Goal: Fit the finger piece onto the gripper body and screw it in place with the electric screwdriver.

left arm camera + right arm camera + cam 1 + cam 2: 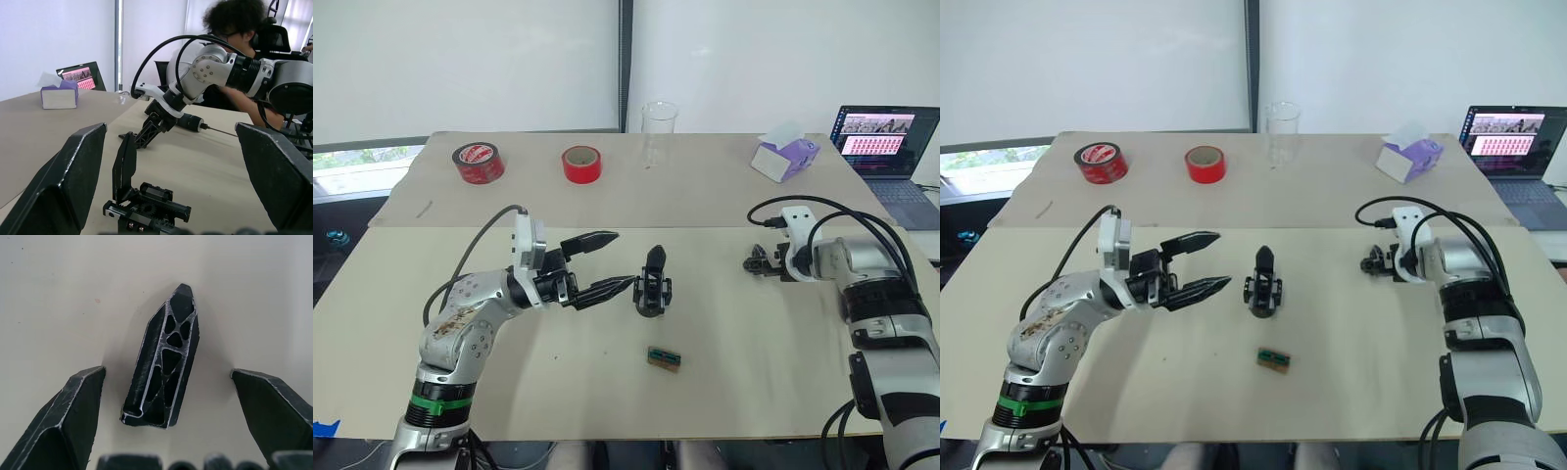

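finger piece [164, 360] lies flat between right gripper [168, 396] fingers (spread, untouched)

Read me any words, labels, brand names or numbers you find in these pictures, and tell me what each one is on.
No text can be read.
Red tape roll with black inner ring: printing on its side, too small to read.
Laptop screen: rows of pink tiles, too blurred to read.
Purple tissue box: no legible label.
Small green-brown block: markings too small to read.
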`<state>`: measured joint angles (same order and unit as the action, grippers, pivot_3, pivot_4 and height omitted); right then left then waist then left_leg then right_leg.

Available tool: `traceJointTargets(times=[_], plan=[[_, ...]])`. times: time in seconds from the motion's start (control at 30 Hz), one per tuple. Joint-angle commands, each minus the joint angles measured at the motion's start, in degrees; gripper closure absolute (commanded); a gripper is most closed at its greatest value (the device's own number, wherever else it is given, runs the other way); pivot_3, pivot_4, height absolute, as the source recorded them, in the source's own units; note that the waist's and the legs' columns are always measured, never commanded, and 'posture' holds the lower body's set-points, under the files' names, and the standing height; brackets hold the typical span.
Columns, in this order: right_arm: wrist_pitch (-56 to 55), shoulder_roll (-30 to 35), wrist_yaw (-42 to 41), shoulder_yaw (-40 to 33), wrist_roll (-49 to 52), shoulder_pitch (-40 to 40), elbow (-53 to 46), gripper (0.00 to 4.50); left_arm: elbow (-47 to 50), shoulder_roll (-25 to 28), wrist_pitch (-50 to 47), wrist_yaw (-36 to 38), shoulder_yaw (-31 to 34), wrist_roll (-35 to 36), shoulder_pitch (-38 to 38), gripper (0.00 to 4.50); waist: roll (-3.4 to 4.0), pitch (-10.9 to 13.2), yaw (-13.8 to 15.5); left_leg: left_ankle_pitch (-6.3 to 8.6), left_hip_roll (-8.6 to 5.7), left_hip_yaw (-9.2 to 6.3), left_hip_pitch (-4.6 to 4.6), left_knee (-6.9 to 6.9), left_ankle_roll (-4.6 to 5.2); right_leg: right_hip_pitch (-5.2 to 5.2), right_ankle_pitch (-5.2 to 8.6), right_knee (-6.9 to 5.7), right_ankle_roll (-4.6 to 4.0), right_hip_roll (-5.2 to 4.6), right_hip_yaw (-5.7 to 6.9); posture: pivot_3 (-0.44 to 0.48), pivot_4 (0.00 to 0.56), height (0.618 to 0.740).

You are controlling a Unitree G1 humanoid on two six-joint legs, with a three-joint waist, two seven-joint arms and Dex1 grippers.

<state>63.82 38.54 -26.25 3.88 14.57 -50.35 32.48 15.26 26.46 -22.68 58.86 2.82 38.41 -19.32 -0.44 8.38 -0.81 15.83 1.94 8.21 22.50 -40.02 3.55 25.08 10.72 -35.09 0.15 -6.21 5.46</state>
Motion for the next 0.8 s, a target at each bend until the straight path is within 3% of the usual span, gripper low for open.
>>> traceJointTargets(times=[0.03,0.23,0.3,0.43,0.57,0.7,0.8], plan=[[1.3,-0.1,-3.2,2.3,-1.6,0.3,2.2,0.85,1.8,0.8,0.3,0.1,0.7,0.9,-0.1,0.0,0.0,0.0,0.0,0.0,0.0,0.0,0.0,0.01,0.0,0.0,-0.01,0.0,-0.02,0.0,0.0,0.0,0.15,0.74],[1.1,0.0,-6.8,3.8,-3.2,2.0,-0.5,2.97,1.7,1.3,0.7,0.3,0.9,0.7,0.8,0.0,-0.07,0.0,0.0,0.0,0.01,0.0,-0.07,0.02,0.0,-0.06,0.01,0.02,0.02,0.0,0.0,0.0,0.15,0.74],[-0.4,0.3,-7.5,2.7,-2.9,3.9,-3.9,3.41,2.1,1.4,0.7,0.4,0.8,0.7,1.5,0.0,-0.08,-0.1,0.0,0.0,0.01,0.0,-0.1,0.06,-0.01,-0.07,0.03,0.02,0.04,0.0,0.0,0.0,0.15,0.74],[-14.3,1.8,-9.0,-2.6,-2.0,10.2,-17.6,3.41,2.0,0.6,-1.4,-3.0,2.1,2.2,1.6,0.0,-0.1,0.0,0.1,-0.03,0.02,0.0,-0.1,0.14,-0.06,-0.05,0.04,0.04,0.04,0.0,0.01,0.0,0.15,0.74],[-27.6,0.9,-7.5,-9.2,-0.9,16.8,-37.7,3.41,3.5,-0.6,-15.6,-16.3,6.9,13.7,0.0,0.0,0.17,0.2,0.0,-0.05,0.0,0.02,0.0,0.14,-0.08,0.1,0.16,-0.03,0.31,-0.04,-0.12,0.0,0.15,0.74],[-36.4,-1.6,-3.9,-9.1,-3.7,20.5,-53.2,3.41,3.3,-5.7,-18.8,-26.7,10.2,21.1,-4.1,0.0,0.09,0.3,0.2,-0.1,0.02,-0.06,-0.04,0.16,-0.16,0.08,0.18,-0.04,0.38,0.0,-0.1,0.0,0.15,0.74],[-39.6,-5.4,-0.1,-4.4,-7.1,23.3,-63.1,3.41,2.1,-10.8,-21.1,-34.6,10.9,26.7,-7.4,0.0,-0.17,0.3,0.5,-0.14,0.02,-0.14,-0.08,0.17,-0.24,-0.02,0.18,-0.03,0.37,0.02,-0.03,0.0,0.15,0.74]])
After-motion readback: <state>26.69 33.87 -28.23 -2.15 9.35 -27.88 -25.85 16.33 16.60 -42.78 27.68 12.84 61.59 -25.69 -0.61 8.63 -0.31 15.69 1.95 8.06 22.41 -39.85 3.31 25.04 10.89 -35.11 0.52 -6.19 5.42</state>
